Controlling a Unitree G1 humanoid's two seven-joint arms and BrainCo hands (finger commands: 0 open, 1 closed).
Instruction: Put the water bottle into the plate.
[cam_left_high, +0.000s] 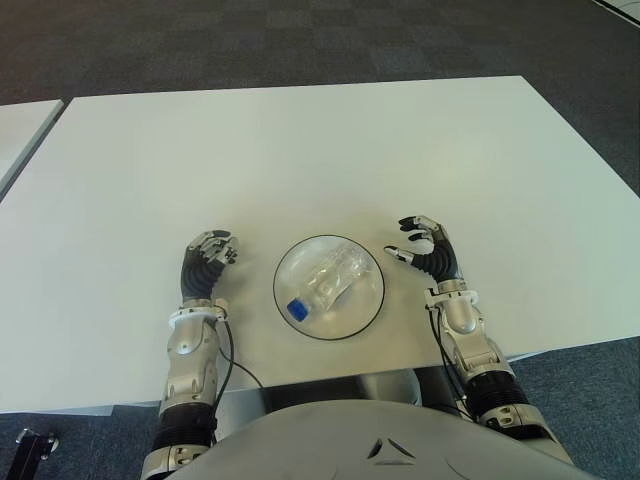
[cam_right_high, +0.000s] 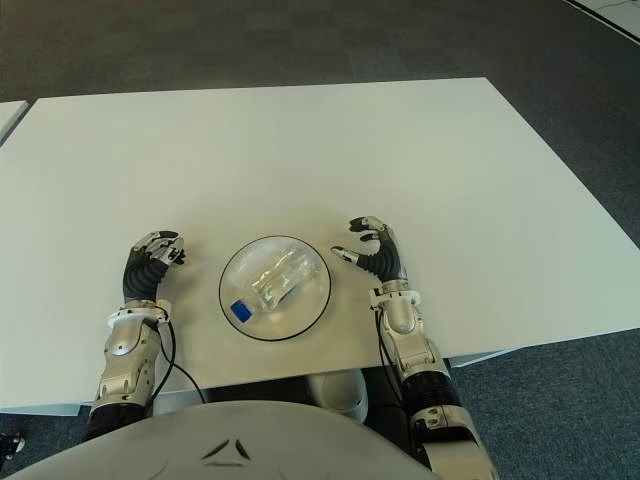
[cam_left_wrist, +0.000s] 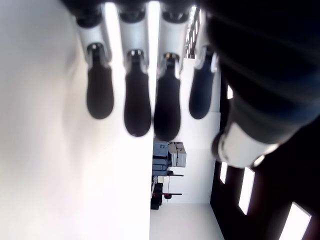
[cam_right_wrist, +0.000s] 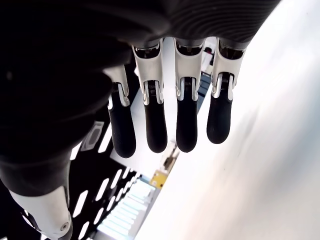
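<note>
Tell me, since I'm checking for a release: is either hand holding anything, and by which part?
Nothing is held. The water bottle lies in the plate; left hand and right hand flank it, empty.

A bare white table (cam_left_high: 300, 150) fills the upper frame, open to passage. Low at centre, the plate (cam_left_high: 368, 305) carrying the water bottle (cam_left_high: 325, 283) sits between the left hand (cam_left_high: 209, 260) and right hand (cam_left_high: 425, 245), with narrow gaps either side.

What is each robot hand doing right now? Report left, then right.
Left robot hand: open, fingers relaxed, holding nothing, left of the clear round plate.
Right robot hand: open, holding nothing, right of the plate.
</note>
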